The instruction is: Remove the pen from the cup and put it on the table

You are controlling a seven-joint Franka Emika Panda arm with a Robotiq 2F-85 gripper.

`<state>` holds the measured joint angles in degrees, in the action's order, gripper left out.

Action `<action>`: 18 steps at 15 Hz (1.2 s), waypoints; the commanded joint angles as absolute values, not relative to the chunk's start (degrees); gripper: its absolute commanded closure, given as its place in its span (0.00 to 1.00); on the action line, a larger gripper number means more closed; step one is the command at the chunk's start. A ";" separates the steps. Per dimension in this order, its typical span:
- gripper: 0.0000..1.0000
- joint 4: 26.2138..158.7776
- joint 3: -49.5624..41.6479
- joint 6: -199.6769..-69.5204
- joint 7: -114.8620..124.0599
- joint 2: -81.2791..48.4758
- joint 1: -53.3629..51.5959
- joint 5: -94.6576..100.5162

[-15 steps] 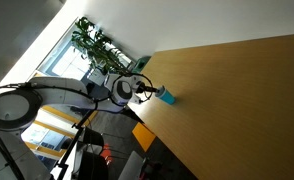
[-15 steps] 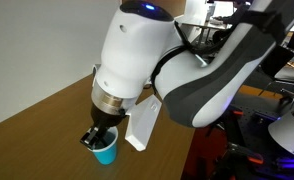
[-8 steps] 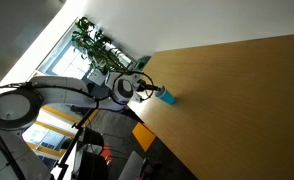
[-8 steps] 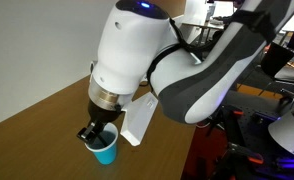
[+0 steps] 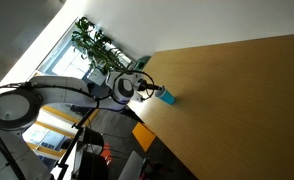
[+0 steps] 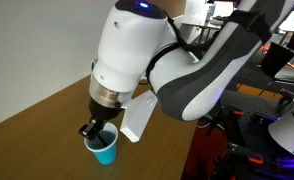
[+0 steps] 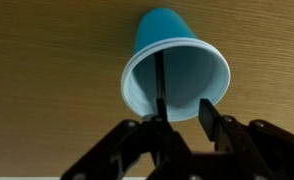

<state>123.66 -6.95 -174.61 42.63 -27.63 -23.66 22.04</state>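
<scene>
Wrist view shows my tool (image 7: 179, 122) with its fingers apart, the left one in line with the pen (image 7: 159, 80), which stands in the cup (image 7: 157, 25) near the edge of the surface (image 7: 47, 60). Over the last second I've shifted slightly sideways, so I judge closing comes next.

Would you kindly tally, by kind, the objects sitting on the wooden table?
light blue cup: 1
dark pen, standing inside it: 1
Total: 2
</scene>
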 commanded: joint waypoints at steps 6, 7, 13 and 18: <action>0.59 122.27 -7.11 -172.14 42.37 -28.62 -23.36 21.61; 0.59 122.12 -6.90 -172.05 42.23 -28.88 -23.17 21.49; 0.63 121.43 -6.16 -172.03 41.80 -30.26 -22.26 21.00; 0.65 120.13 -4.61 -171.86 41.34 -31.71 -20.64 20.82</action>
<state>122.07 -6.21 -173.98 42.63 -30.85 -22.15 21.63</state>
